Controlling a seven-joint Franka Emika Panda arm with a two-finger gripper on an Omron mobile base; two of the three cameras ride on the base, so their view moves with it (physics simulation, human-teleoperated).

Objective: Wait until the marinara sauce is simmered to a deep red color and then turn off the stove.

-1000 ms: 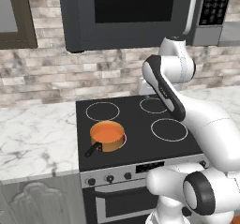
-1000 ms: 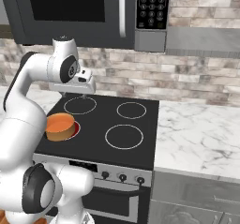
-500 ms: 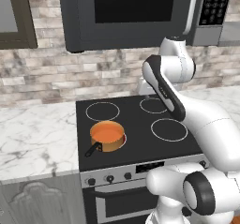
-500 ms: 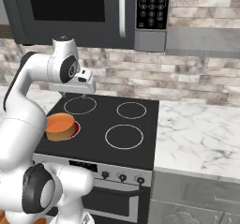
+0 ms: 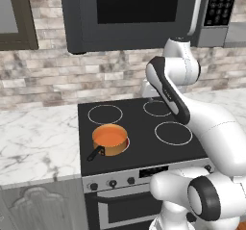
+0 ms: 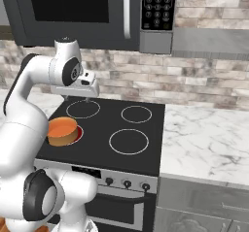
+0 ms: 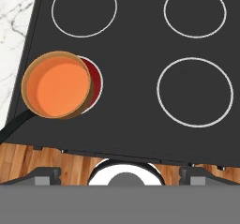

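Hand view: the marinara sauce [image 7: 60, 86], orange rather than deep red, sits in a copper saucepan [image 7: 29, 105] on the front-left burner [image 7: 95, 82], which glows red beneath it, on the black stove [image 7: 136, 35]. The claw [image 6: 86, 98] hangs above the stove's middle, toward the front, with its jaws apart, holding nothing. The simmer looks unfinished; the knobs [image 6: 127, 183] on the front panel remain to be turned off.

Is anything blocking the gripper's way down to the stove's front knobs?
Nothing visible does. The open gripper hangs above the black glass stove; the copper-coloured saucepan sits left of a straight path to the small dark knobs.
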